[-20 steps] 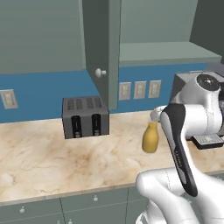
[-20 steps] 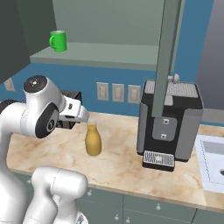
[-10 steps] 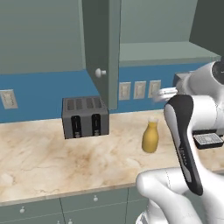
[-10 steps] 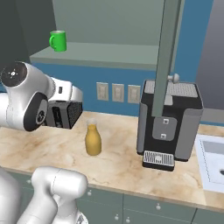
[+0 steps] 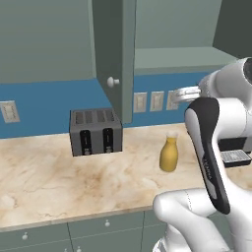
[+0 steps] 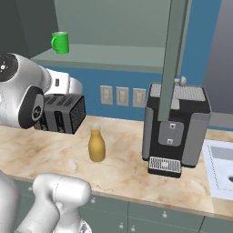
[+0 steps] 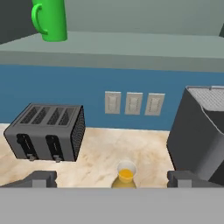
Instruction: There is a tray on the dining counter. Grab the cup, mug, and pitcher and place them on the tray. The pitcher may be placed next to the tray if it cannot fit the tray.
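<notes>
The amber bottle-shaped pitcher (image 5: 169, 155) with a narrow neck and paler top stands upright on the beige marble-patterned worktop (image 5: 59, 182), between the dark grey four-slot toaster (image 5: 96, 131) and the black-and-grey coffee machine (image 6: 177, 129), apart from both. In the hand view the robot's two dark fingers (image 7: 43, 178) stand wide apart with nothing between them, the pitcher's open mouth just beyond, roughly centred between them. The bright green mug (image 6: 60, 42) (handle side-on) sits on the grey-green shelf (image 6: 113, 57) above the blue wall, well above the toaster.
</notes>
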